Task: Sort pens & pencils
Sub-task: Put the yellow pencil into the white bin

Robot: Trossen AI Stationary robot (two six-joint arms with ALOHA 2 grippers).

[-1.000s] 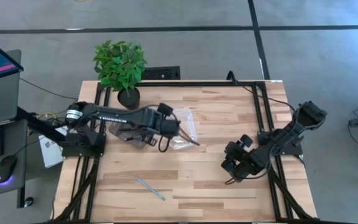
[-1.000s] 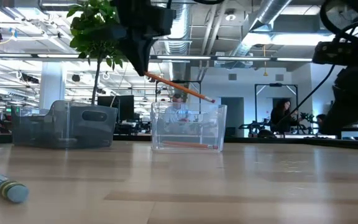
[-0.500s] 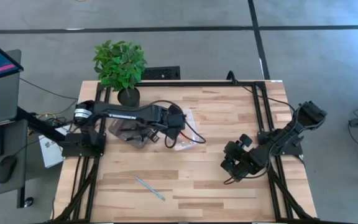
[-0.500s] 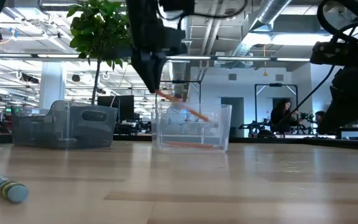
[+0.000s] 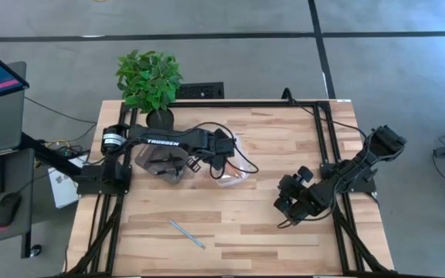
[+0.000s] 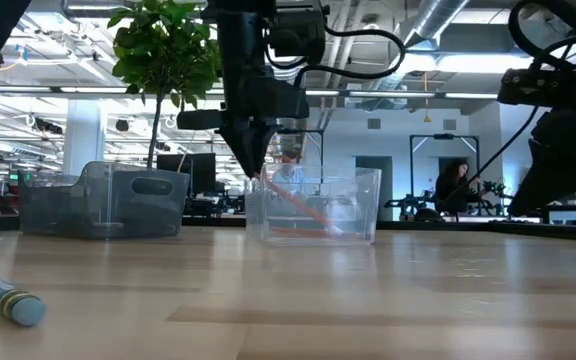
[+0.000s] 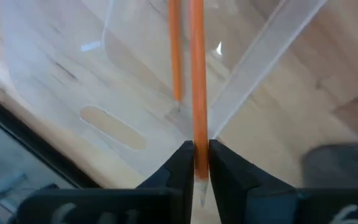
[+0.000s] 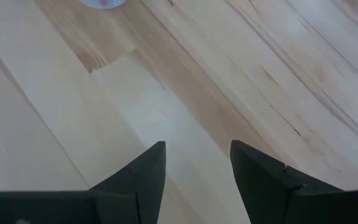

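Left gripper (image 7: 196, 163) pinching orange pencil (image 7: 197, 93) over clear tray (image 6: 313, 207) (another inside), right gripper (image 8: 196, 163) parted

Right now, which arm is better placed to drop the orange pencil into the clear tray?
Left. The left gripper is shut on the orange pencil, whose far end already reaches into the clear tray beside another orange pencil. The right gripper is open over bare table, holding nothing.

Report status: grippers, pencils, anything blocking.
Left gripper shut on orange pencil, lowering it into clear tray beside second orange pencil. Right gripper open, idle over bare table. Light blue pencil loose on table. Nothing blocking.
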